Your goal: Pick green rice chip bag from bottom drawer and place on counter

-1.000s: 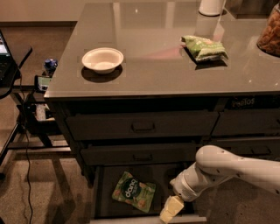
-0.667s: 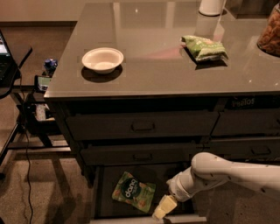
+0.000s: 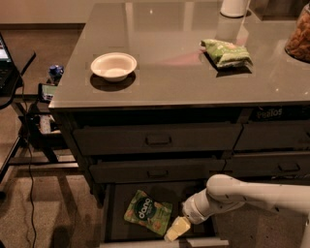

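Note:
The green rice chip bag point(image 3: 147, 212) lies flat on the dark floor of the open bottom drawer point(image 3: 118, 230), left of centre. My gripper point(image 3: 175, 229) reaches into the drawer from the right on a white arm. It sits just right of the bag's lower right corner, close to it. The grey glossy counter point(image 3: 169, 72) is above, on top of the dark cabinet.
On the counter stand a white bowl point(image 3: 114, 66), a lumpy green-and-white bag point(image 3: 225, 52), a white cylinder point(image 3: 235, 7) at the back and a jar of brown snacks point(image 3: 299, 35) at far right. Closed drawer fronts point(image 3: 157, 139) sit above the open drawer. A stand with cables point(image 3: 29, 121) is left.
My arm and gripper have moved left inside the drawer, closer to the rice chip bag. The bag has not moved.

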`<state>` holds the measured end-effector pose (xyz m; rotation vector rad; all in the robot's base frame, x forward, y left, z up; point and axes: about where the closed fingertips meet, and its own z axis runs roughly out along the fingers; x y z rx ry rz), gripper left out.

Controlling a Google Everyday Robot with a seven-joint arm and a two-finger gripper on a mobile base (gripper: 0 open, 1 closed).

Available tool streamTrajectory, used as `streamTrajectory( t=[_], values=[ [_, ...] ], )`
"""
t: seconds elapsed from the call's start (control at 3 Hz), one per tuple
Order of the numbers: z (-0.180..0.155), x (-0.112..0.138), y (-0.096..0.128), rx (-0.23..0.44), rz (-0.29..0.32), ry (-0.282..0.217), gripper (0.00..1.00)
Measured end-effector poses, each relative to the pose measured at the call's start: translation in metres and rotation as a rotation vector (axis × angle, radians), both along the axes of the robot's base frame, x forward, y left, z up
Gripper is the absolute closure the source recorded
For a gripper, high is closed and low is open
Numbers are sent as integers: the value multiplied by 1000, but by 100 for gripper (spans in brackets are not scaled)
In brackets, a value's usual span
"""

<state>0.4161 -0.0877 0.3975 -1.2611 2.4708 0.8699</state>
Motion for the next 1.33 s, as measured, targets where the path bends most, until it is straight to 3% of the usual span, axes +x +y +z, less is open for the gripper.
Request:
streamTrajectory(
  t=[0.33, 0.67, 1.0, 1.33],
  values=[
    [-25, 9, 15, 11, 1, -6, 0],
    [-81, 47, 56, 47, 35, -33, 0],
    [-82, 45, 58, 37, 36, -37, 0],
    [-106, 47, 72, 18, 22, -63, 0]
  ],
)
